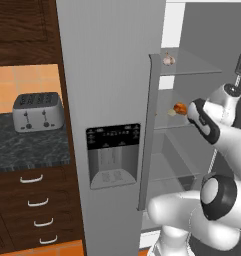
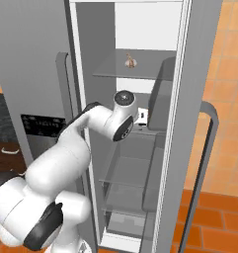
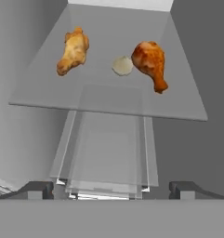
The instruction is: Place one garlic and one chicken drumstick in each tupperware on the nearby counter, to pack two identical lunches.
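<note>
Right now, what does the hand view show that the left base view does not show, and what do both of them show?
The hand view alone gives the paler chicken drumstick lying on the glass shelf, and the open end effector with its dark fingertips. The left base view alone gives the toaster on the counter, the closed fridge door and a garlic on the upper shelf. Both share the darker drumstick with the pale bulb beside it.
</note>
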